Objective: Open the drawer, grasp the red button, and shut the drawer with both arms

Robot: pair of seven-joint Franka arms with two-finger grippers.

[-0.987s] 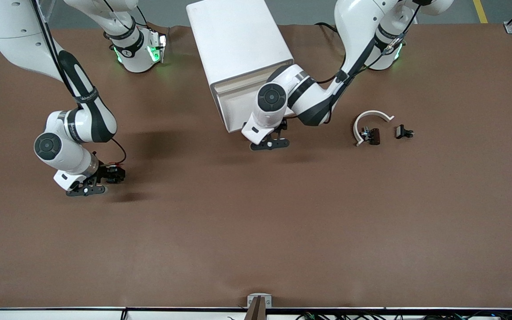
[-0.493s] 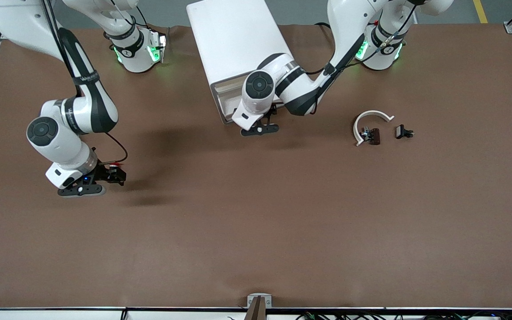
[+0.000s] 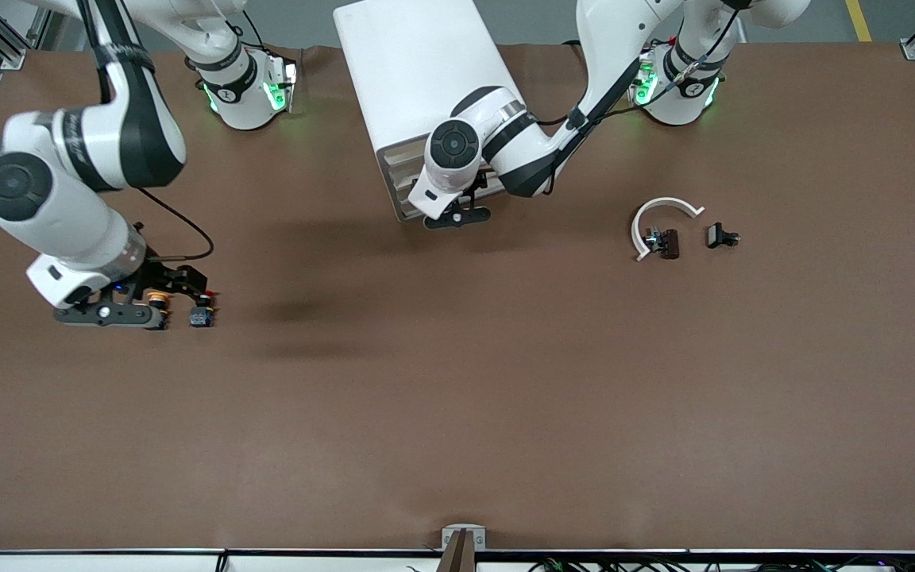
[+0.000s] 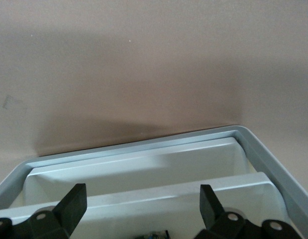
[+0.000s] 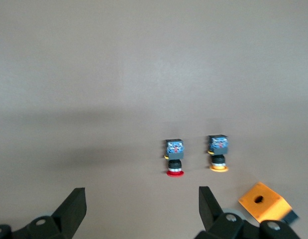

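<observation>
— Where do we see the small push-button with the round red cap (image 5: pixel 174 159)?

— On the brown table mat (image 3: pixel 457 413), toward the right arm's end, free of any grip, just beside the alike orange-yellow-capped button (image 5: pixel 218 152); an orange cube with a hole (image 5: pixel 261 201) lies near them.

— And the right gripper (image 5: pixel 139 209)?

— It hangs over the mat near that button, fingers spread, holding nothing.

— The left gripper (image 4: pixel 141 206)?

— Fingers apart too — at the front of the white drawer cabinet (image 3: pixel 426 87), right over the pale drawer (image 4: pixel 144 174).
</observation>
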